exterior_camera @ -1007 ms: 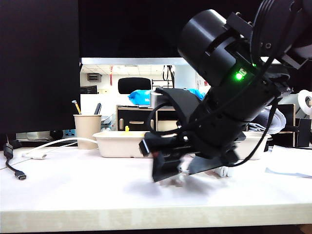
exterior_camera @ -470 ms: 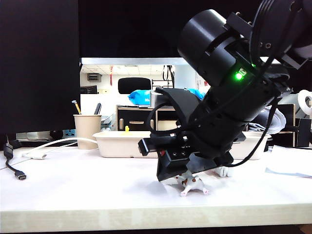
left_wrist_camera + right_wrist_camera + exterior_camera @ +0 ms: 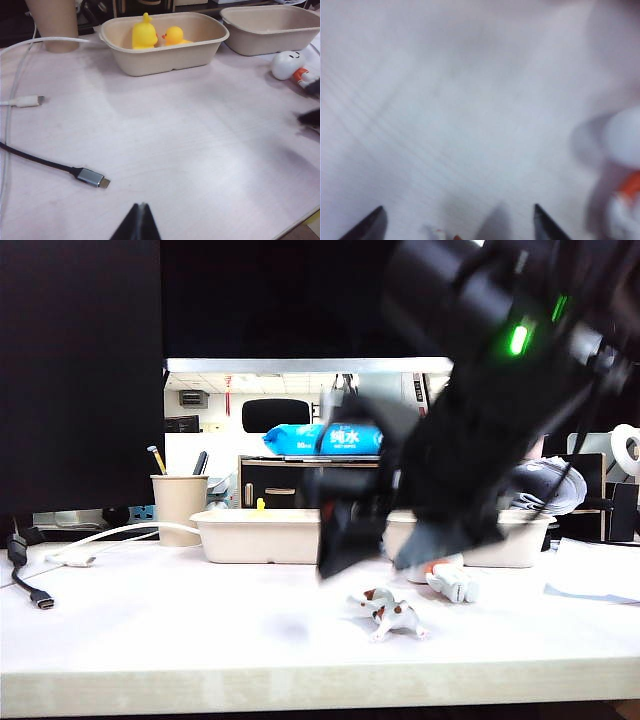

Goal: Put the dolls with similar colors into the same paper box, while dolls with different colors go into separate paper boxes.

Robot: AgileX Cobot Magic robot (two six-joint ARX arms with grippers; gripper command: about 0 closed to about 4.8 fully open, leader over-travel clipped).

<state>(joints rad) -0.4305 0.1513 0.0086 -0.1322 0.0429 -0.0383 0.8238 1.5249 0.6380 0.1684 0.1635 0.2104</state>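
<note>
Two shiny yellow rubber ducks (image 3: 156, 36) sit side by side in the left beige paper tray (image 3: 165, 55) at the far side of the pale wooden table (image 3: 180, 630). They share one tray because they are the same colour, so that part of the job looks done. The right beige paper tray (image 3: 265, 42) next to it looks empty from here, likely kept for the white toys. The tiny white dog with brown spots (image 3: 390, 612) stands on the bare table, near the front edge and a bit right of the middle. The round white figure with orange marks (image 3: 292, 67) lies on the table just behind the dog, close to the right tray. The right gripper (image 3: 385, 545) hangs in the air above the dog, blurred, and it does not touch the toy. Its two dark fingertips (image 3: 370, 225) are spread wide apart with only table between them, so it holds nothing. The left gripper (image 3: 137, 222) waits over the near left part of the table, far from all the toys, and its tips are pressed together with nothing in them. I think the dog and the white figure must both go into the right tray next, since they are both white.
</note>
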